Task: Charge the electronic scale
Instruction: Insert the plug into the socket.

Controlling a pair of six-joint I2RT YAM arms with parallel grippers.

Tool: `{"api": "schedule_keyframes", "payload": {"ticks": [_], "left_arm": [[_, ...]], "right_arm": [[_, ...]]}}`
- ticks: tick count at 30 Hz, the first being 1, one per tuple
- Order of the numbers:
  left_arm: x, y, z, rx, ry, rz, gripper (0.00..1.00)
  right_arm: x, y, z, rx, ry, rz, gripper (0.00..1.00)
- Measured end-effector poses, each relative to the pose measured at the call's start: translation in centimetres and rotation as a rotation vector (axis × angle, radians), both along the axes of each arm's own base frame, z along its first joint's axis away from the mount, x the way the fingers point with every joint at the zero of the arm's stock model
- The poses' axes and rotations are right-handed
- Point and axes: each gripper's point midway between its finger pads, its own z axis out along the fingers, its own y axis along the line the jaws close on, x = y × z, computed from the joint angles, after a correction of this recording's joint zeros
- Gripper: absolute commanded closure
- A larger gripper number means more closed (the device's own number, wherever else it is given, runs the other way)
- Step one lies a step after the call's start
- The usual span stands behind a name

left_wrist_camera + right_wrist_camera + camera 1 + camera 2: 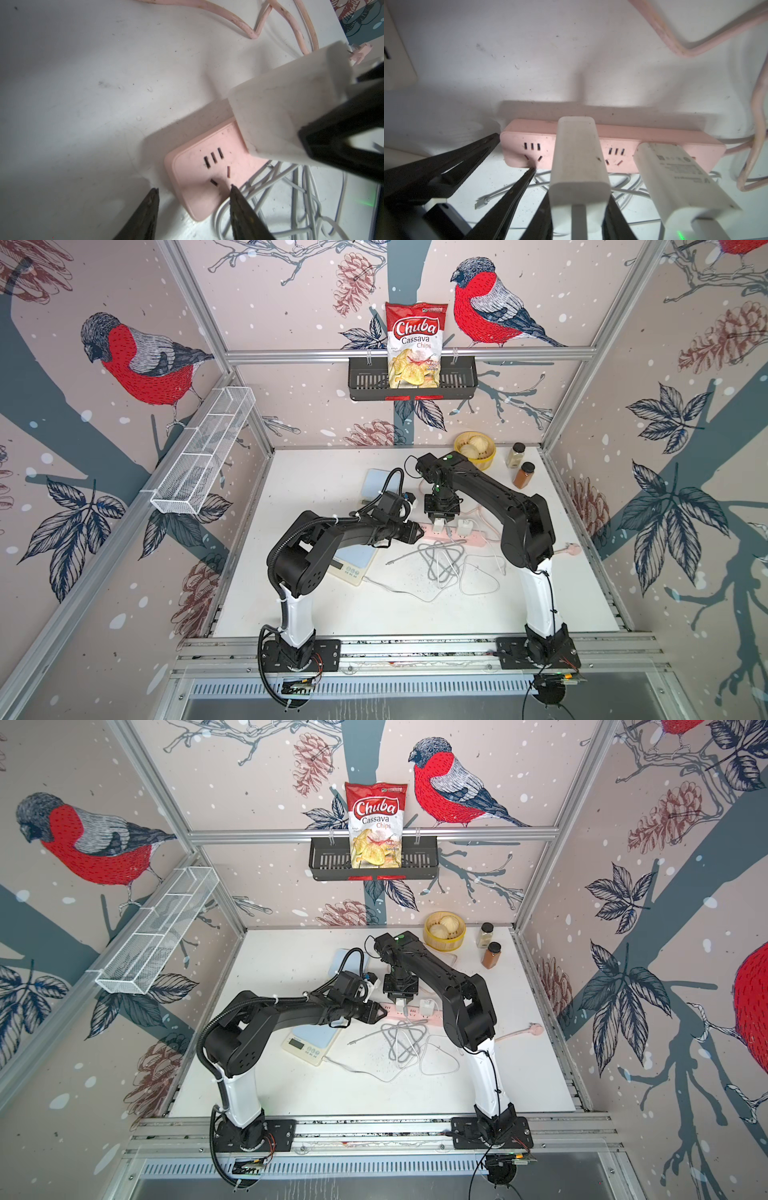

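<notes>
- Power strip (623,133): pink plastic, matt; face dusted with dark specks and scuffs.
- Charger adapter (577,153): white plastic, matt, smooth, lightly smudged.
- Second adapter (675,170): same white plastic, with grey print.
- Pink cord (662,27): rubbery sheath, dull, streaked with grime.
- White cables (438,562): smooth sheath, slight sheen.
- Surface (83,83): white, matt, scratched and speckled.
- Left gripper (193,187) jaws: black, dull, finely textured.
- Electronic scale (316,1033): cream plastic body, smooth pale blue top.
- Frame rail (407,353): bare extruded metal, satin finish.
- Wire basket (203,456): white-coated metal mesh.
- Chips bag (415,344): glossy film.
</notes>
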Motion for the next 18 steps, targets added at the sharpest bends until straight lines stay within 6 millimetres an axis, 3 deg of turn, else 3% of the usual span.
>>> {"api": "schedule_keyframes", "payload": {"ticks": [7, 12, 15, 18], "left_arm": [[-0.2, 0.0, -0.2, 0.003, 0.005, -0.001, 0.47], [-0.4, 0.1, -0.4, 0.000, 0.015, 0.003, 0.47], [-0.5, 0.1, -0.3, -0.002, 0.018, 0.007, 0.49], [-0.2, 0.0, -0.3, -0.001, 0.021, 0.014, 0.55]], "right_arm": [[-0.2, -0.2, -1.4, -0.027, -0.035, -0.004, 1.00], [0.2, 0.0, -1.4, -0.005, -0.080, -0.008, 0.67], [0.8, 0.2, -0.1, -0.002, -0.113, -0.005, 0.63], [2.9, 1.2, 2.5, 0.029, -0.210, -0.005, 0.61]]}}
